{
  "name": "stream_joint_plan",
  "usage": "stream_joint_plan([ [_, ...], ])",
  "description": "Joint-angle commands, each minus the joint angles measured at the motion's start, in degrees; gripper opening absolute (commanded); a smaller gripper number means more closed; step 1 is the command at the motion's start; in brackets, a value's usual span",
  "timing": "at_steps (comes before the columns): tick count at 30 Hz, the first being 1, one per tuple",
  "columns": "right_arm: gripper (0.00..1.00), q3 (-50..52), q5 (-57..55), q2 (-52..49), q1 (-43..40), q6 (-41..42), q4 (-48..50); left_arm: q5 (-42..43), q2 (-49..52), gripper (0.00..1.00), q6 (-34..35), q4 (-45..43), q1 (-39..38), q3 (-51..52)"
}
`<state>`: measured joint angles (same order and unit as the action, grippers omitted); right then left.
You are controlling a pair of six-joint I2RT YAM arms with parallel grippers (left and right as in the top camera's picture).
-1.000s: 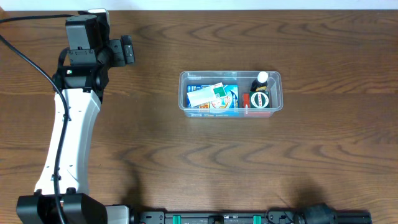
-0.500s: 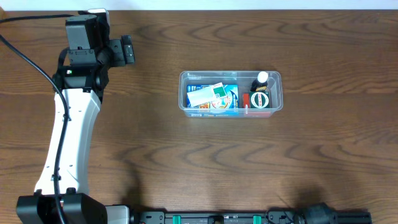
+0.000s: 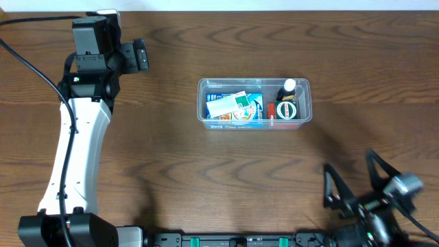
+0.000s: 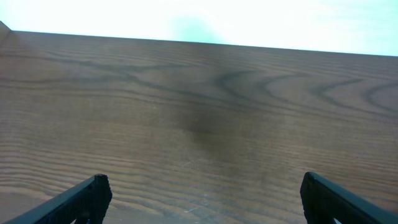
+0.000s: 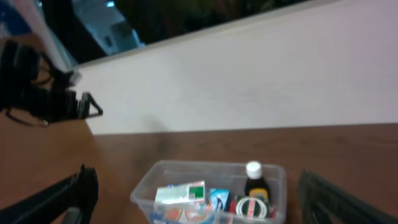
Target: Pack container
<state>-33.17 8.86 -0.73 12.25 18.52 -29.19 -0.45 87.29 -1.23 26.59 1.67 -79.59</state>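
So: container (image 3: 240, 80) is thin clear plastic, take it by the rim

It sits mid-table, a bit right of centre and toward the far side, long side across your view. Inside are a blue carton (image 3: 252, 110) with a white-and-green box (image 3: 228, 104) lying on it, a dark bottle (image 3: 287, 91) with a white cap at the right end, and what looks like a round tin (image 3: 286, 110) just beside the bottle.

My read is that it's light, with walls that flex, and it'll skid on the wood if you shove it. It's smooth, so expect it to slip. Pinch a short end wall over the rim, where the lip stiffens it. The right end is probably heavier because of the bottle. I can't tell if the bottle is upright or leaning, so keep the container level.

The right gripper (image 3: 355, 180) is near the front edge, well apart from the container, with its fingers spread wide and nothing in them. The left gripper (image 4: 204, 193) is far left at the back of the table (image 3: 206, 171), also spread wide, empty and facing bare wood.
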Motion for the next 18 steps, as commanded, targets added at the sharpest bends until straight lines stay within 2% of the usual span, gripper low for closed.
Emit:
stream_joint_plan([
  [1,0.99,5.92,5.46,0.28,0.24,0.79,5.73,-0.9,-0.04,0.98,0.7,-0.04,0.2,-0.5],
  [3,0.99,10.43,9.27,0.28,0.24,0.92,12.7,-0.87,-0.04,0.98,0.7,-0.04,0.2,-0.52],
  [8,0.99,17.97,10.19,0.26,0.24,2.93,22.36,-0.87,-0.07,0.98,0.7,-0.04,0.2,-0.52],
  [18,0.99,26.23,5.9,0.26,0.24,6.32,23.71,-0.87,-0.04,0.98,0.7,-0.04,0.2,-0.5],
])
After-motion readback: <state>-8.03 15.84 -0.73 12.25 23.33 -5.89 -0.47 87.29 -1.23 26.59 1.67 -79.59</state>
